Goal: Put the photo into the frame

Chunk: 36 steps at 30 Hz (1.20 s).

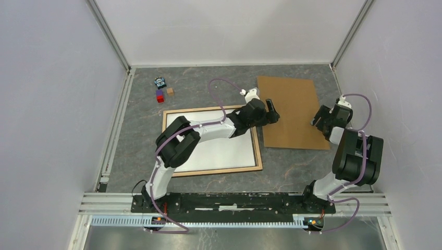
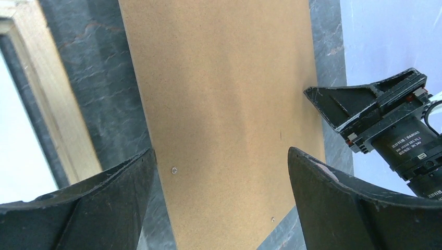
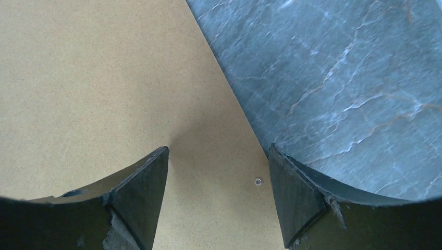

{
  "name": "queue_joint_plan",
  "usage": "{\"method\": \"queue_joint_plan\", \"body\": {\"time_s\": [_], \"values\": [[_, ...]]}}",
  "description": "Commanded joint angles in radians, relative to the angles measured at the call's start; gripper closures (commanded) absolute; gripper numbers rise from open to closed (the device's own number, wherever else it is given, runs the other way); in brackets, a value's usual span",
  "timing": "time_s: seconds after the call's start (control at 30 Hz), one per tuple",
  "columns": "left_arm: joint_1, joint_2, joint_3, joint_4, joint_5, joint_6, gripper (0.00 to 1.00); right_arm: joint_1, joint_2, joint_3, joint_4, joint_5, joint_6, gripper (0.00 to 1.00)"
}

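Over the brown backing board, both grippers stand with their fingers spread and nothing between them. The left gripper is wide open and hovers above the board's left edge, one finger over the board and one over the grey marbled table. The right gripper is also parted and straddles the board's right edge, with one finger above the cardboard and the other above bare table. Whether its tips touch the surface cannot be told.

Just left of the board lies the frame, flat on the table with its light wood side up. The photo sits inside it, plain white side up, filling the opening.

The photo appears to be seated already, so the step in hand looks like picking up the backing to close the frame. The next move likely calls for working a finger under the thin board's edge, since it lies flush on the table.
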Motion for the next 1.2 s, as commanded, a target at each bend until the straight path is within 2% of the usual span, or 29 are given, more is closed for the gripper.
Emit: {"method": "queue_joint_plan", "body": {"time_s": [0.0,0.37,0.6,0.73,1.07,1.17], "values": [[-0.057,-0.123,-0.069,0.147,0.078,-0.076,0.00,0.051,-0.023,-0.116,-0.143,-0.212,0.067,0.26],[-0.054,-0.299,-0.324,0.215,0.091,-0.066,0.00,0.130,-0.167,-0.277,-0.097,-0.255,0.057,0.26],[-0.018,-0.330,-0.425,0.231,0.136,-0.113,0.00,0.162,-0.258,-0.316,-0.101,-0.251,0.046,0.26],[0.018,-0.336,-0.470,0.252,0.207,-0.112,0.00,0.167,-0.285,-0.320,-0.108,-0.232,0.036,0.26],[0.100,-0.358,-0.646,0.459,0.325,-0.149,0.00,0.167,-0.282,-0.329,-0.096,-0.236,0.018,0.26],[0.111,-0.358,-0.696,0.532,0.321,-0.182,0.05,0.167,-0.283,-0.332,-0.096,-0.230,0.010,0.26]]}}
